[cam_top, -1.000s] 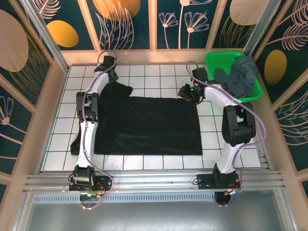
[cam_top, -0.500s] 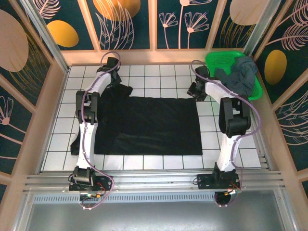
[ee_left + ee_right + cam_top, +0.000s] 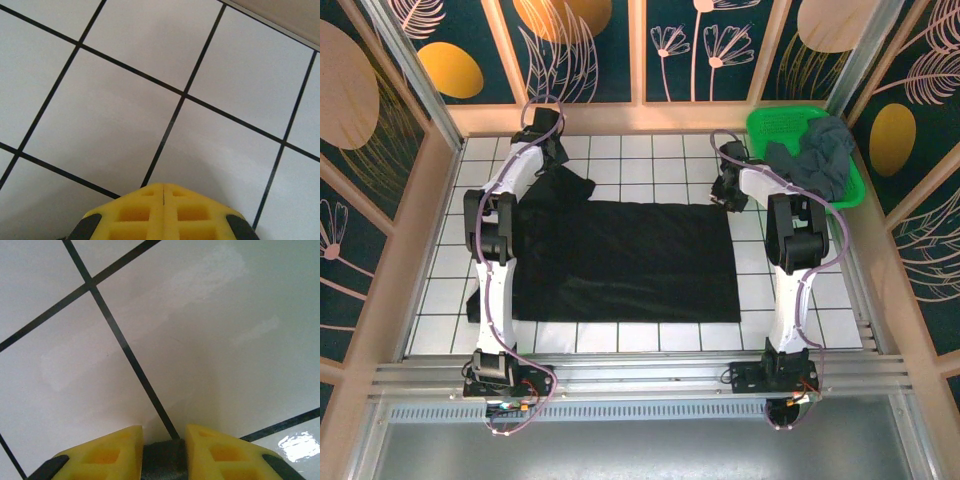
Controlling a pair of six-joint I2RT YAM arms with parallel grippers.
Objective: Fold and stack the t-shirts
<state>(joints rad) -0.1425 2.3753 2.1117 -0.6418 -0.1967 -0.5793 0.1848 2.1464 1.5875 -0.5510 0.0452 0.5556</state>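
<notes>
Across the table's middle: your black t-shirt (image 3: 620, 260) lies spread flat on the white tiled table (image 3: 650, 165); its body makes a broad rectangle; one sleeve juts out at the far-left corner, and another piece of it shows at the near-left edge beside the left arm

Far-right corner: a green basket (image 3: 775, 122) sits against the wall; the grey t-shirt (image 3: 820, 165) is bunched inside it and drapes over its rim

Left gripper (image 3: 164, 187): your wrist camera shows the two yellow fingers pressed together along one seam with nothing caught between them; bare tile and dark grout lines lie under the tips; from above, this arm reaches along the shirt's left side to the far-left corner of the table, near the sleeve

Right gripper (image 3: 164, 429): the yellow fingers (image 3: 110, 455) stand a little apart over bare tile; something dark grey fills the gap behind the tips; you cannot tell from this view whether that is cloth or part of the gripper itself, so its grip is unclear

Right arm from above: its wrist sits just beyond the shirt's far-right corner, between that corner and the basket; whether it touches the cloth cannot be made out
</notes>
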